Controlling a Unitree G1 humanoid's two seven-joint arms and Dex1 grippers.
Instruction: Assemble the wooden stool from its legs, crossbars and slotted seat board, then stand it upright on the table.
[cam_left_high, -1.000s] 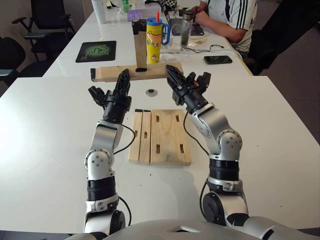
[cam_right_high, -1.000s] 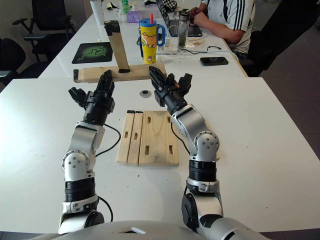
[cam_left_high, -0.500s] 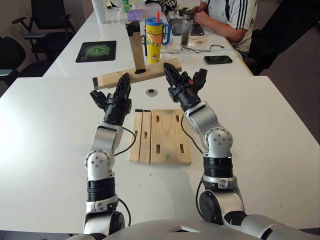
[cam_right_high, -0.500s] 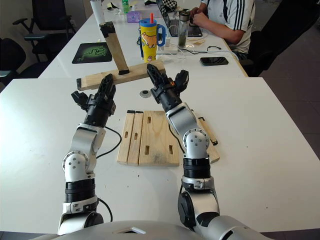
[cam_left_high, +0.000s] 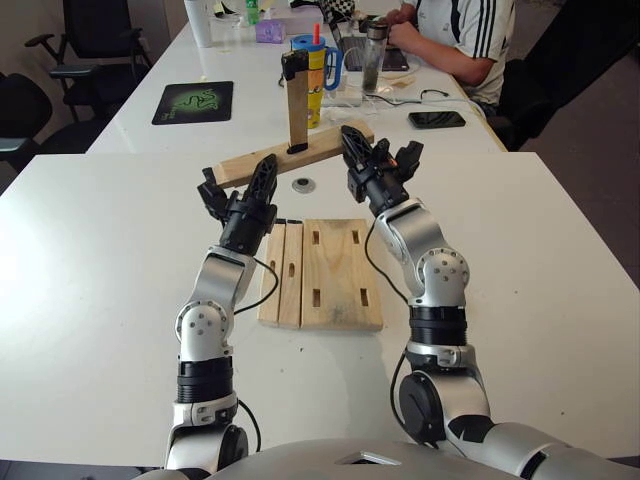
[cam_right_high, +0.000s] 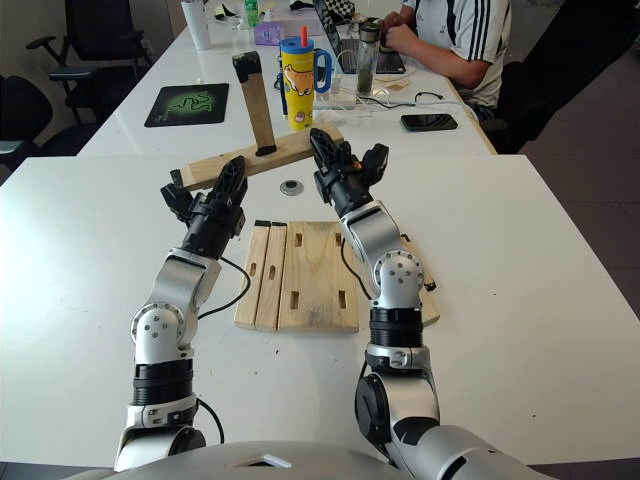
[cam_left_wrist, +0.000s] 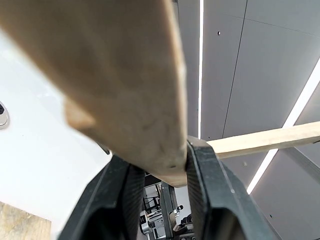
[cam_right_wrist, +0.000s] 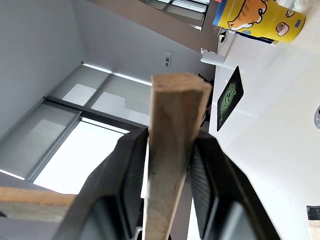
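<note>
A long wooden bar (cam_left_high: 300, 155) with a shorter piece (cam_left_high: 297, 100) standing up from its middle hangs above the far side of the table, its left end lower. My left gripper (cam_left_high: 264, 172) is shut on the bar's left part (cam_left_wrist: 125, 75). My right gripper (cam_left_high: 353, 145) is shut on its right end (cam_right_wrist: 172, 150). The slotted seat board (cam_left_high: 320, 272) lies flat on the table between my arms. Another wooden piece (cam_right_high: 425, 290) lies right of the board, partly hidden under my right arm.
A round metal grommet (cam_left_high: 302, 185) sits in the table beyond the board. On the table behind are a yellow cup (cam_left_high: 312, 80), a dark mouse mat (cam_left_high: 192, 102) and a phone (cam_left_high: 435, 120). White tabletop spreads to both sides.
The bar has tilted from level to left end down and shifted right. My left gripper came down and to the right with it. The standing piece now points nearly straight up.
</note>
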